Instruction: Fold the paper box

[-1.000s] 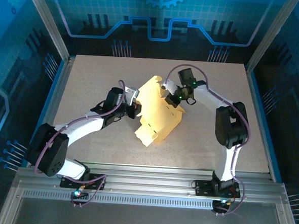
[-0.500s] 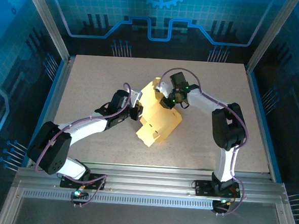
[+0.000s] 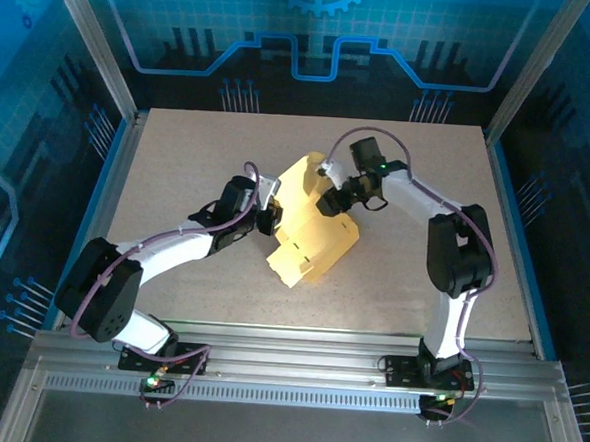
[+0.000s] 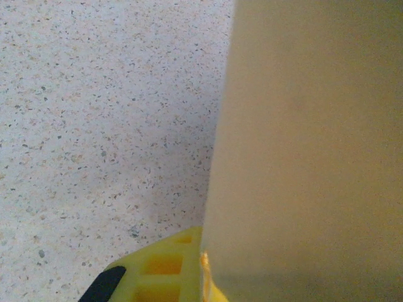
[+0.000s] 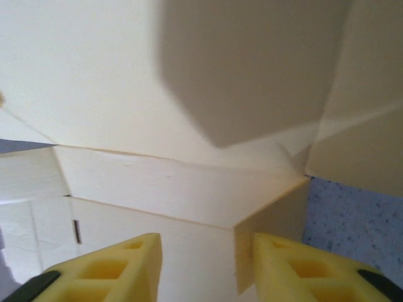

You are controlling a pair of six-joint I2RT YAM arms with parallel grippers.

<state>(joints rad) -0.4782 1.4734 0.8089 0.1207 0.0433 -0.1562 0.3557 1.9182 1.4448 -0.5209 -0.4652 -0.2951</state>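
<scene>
Speckled beige bench (image 3: 179, 154), blue-lit walls (image 3: 41, 115) around. My left hand (image 3: 271, 218) pinches the paper box (image 3: 314, 244); right hand (image 3: 330, 203) parted against it.

The left arm (image 3: 163, 248) reaches low toward the middle, elbow near its base. Its tool (image 3: 268, 217) is pinched closed on the edge of the paper box (image 3: 309, 237). The right arm (image 3: 445, 230) folds inward at the elbow, and the yellow fingers (image 5: 119, 267) of its tool (image 3: 329, 201) stand apart.
</scene>
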